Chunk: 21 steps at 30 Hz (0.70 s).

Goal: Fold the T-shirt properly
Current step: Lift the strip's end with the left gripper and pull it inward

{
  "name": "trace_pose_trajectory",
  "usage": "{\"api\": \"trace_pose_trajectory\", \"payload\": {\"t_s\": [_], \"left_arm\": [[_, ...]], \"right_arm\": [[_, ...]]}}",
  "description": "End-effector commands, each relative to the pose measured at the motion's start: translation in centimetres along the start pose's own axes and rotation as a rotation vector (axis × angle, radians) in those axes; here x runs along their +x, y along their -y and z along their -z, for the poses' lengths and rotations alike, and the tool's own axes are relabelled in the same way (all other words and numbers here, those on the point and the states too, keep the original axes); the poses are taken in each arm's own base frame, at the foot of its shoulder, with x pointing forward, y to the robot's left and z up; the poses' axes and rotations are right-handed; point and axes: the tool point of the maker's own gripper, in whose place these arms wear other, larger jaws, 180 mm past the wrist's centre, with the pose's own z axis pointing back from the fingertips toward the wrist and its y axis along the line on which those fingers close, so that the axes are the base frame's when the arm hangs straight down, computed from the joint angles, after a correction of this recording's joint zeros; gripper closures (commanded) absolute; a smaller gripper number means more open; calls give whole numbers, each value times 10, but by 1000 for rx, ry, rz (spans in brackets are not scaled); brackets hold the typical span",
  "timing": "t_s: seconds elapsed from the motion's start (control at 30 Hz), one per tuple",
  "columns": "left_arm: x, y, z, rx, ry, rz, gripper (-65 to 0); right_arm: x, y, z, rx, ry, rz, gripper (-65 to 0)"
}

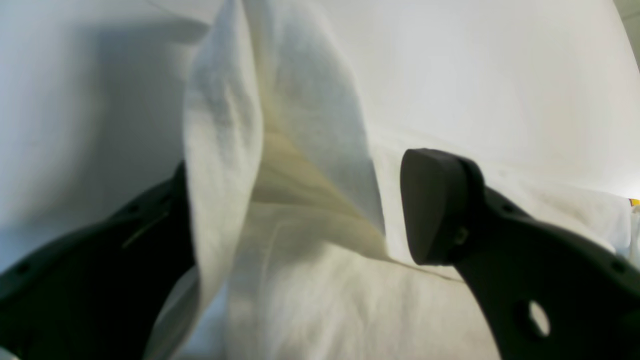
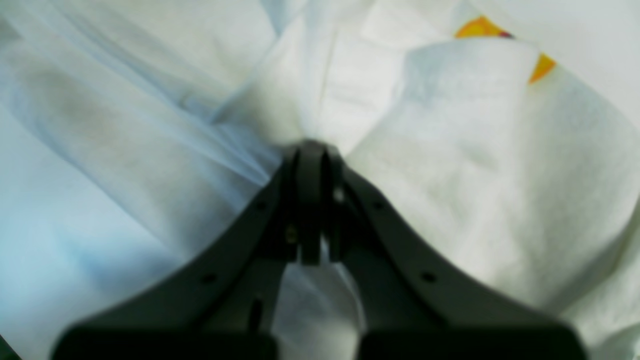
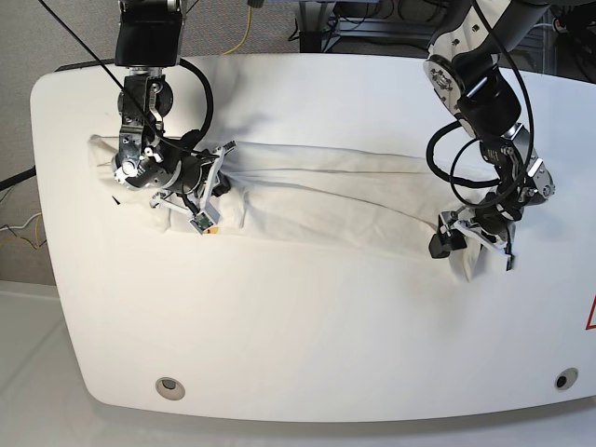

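Observation:
The white T-shirt lies bunched into a long band across the table, stretched between both arms. At the band's left end in the base view, my right gripper is shut on a pinch of the cloth. The right wrist view shows its closed tips buried in white folds, with an orange and yellow print beyond. At the band's right end my left gripper stands open. In the left wrist view a raised fold hangs over its left finger, apart from the right finger.
The white table has rounded edges, with small round holes near its front corners. A red mark sits at the right edge. Cables and equipment stand behind the table's far edge.

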Motion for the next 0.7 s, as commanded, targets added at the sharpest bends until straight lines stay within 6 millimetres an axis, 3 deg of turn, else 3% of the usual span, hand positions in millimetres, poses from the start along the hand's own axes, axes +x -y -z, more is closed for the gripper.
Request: {"api": "trace_pose_trajectory", "payload": {"t_s": [0.0, 0.2, 0.3, 0.43, 0.5, 0.67], "left_arm": [[-45, -6, 0, 42, -189, 19, -485], [-51, 3, 5, 23, -216, 60, -474], [-53, 6, 6, 19, -226, 71, -372], [-54, 11, 8, 9, -238, 95, -123], [-55, 16, 11, -1, -244, 105, -47], [-56, 19, 12, -7, -247, 107, -47]], "right_arm": [[-26, 13, -2, -56, -126, -18, -4], [-26, 13, -2, -56, -126, -18, -4], [-26, 13, -2, -56, -126, -18, -4], [-26, 13, -2, -56, -126, -18, -4], [-26, 13, -2, -56, -126, -18, -4], [-26, 13, -2, -56, -126, -18, -4]]}}
